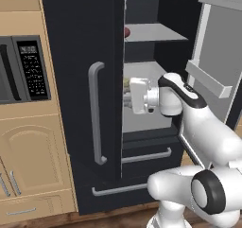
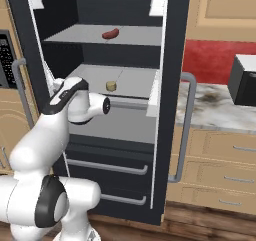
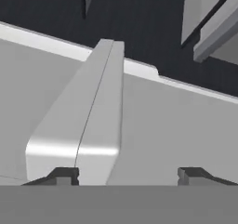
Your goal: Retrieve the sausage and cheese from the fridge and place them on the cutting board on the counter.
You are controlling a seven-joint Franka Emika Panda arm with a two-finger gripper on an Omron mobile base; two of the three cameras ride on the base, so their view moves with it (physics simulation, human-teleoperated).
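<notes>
Right base view: our arm reaches to inner side of half-open left fridge door, to push it wider; sausage (image 2: 110, 33) waits on shelf above. Hand view: gripper (image 3: 128, 174) fingertips apart, nothing btwn, so we judge approach, no grasp yet. Board not seen.

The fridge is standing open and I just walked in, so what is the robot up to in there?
The white robot arm is reaching into the tall black fridge, its door swung open. Its gripper sits at the inner side of the left door, by the door's bin, jaws apart with nothing between them. The small pale yellow cheese chunk lies on the light grey middle shelf, ungrasped. The curved reddish-brown sausage rests on the shelf above, untouched. Neither item has left the fridge yet.
</notes>
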